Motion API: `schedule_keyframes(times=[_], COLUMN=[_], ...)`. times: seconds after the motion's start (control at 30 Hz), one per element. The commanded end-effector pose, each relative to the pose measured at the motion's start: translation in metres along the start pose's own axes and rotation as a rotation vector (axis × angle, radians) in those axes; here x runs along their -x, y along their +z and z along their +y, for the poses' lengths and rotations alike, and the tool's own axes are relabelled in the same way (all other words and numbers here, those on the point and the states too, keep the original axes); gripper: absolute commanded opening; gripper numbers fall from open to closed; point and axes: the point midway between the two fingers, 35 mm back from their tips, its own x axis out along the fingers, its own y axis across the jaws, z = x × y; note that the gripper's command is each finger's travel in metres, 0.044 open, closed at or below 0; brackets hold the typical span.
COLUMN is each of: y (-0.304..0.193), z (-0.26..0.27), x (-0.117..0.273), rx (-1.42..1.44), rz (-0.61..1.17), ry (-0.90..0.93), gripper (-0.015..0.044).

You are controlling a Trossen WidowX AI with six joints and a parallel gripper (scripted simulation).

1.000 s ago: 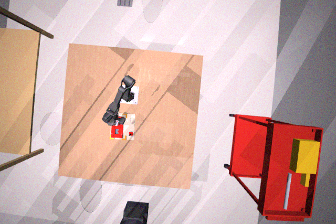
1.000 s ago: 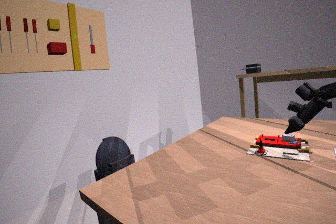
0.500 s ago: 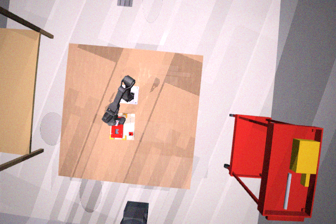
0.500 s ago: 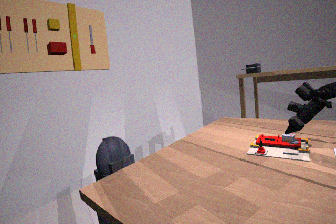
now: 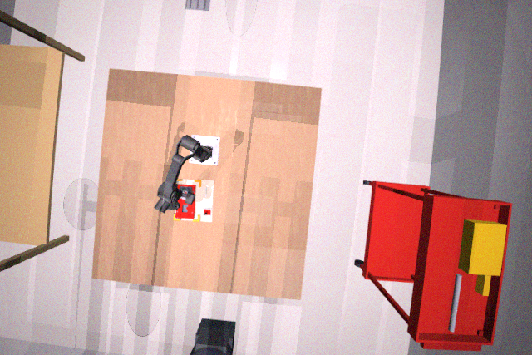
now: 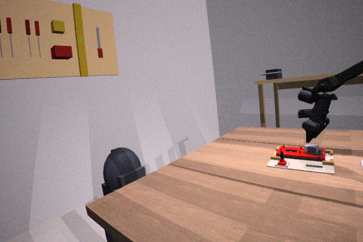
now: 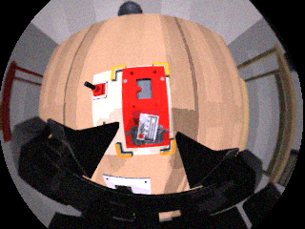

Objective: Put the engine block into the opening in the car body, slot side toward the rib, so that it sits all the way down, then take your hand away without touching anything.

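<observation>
The red car body (image 5: 185, 215) (image 6: 316, 155) (image 7: 159, 106) lies on a white board (image 5: 205, 203) (image 6: 299, 168) (image 7: 103, 113). The grey engine block (image 6: 311, 149) (image 7: 149, 126) rests on the body's end nearer the arm's base, turned askew to the body and standing above its top. Its underside is hidden. The opening (image 7: 145, 89) toward the body's far end shows grey inside, with a small red rib at one side; no block is in it. My gripper (image 6: 308, 140) (image 7: 148, 130) is open and empty above the block, its fingertips apart from it on either side.
Yellow corner brackets (image 7: 118, 72) surround the body. A small red piece with a black upright lever (image 5: 207, 211) (image 6: 282, 162) (image 7: 99, 90) stands on the board beside it. A white plate (image 5: 213, 145) (image 7: 138, 183) lies under the arm's base.
</observation>
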Motion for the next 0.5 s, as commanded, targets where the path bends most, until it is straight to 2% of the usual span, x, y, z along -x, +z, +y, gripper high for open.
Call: schedule_keyframes(times=[0.0, 0.2, 0.47], y=[0.0033, 0.0092, 0.0070], z=[0.0000, 0.0011, 0.0014], x=[0.0016, 0.0058, -0.0040], rx=[0.001, 0.016, 0.016], rz=[0.109, 0.285, 0.291], ry=[-0.007, -0.019, -0.020], gripper=[0.0440, 0.0440, 0.0440])
